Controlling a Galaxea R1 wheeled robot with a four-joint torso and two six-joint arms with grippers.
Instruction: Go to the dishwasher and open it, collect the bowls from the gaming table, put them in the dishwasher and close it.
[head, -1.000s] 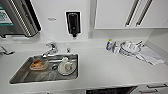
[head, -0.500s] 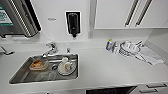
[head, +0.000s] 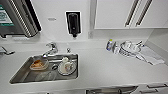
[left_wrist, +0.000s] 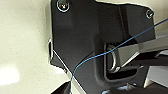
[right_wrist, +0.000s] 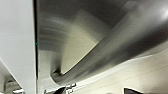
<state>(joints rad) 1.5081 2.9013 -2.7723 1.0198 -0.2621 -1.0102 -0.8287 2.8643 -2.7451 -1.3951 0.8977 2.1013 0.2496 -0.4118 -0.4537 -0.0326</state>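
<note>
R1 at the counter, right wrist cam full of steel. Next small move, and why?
Probably ease the right arm toward the bar handle across the grey steel front. The right wrist view looks close along that handle, and the head view shows the same front's top edge just below the white counter, right of the sink. Whether anything grips the handle cannot be told.
</note>
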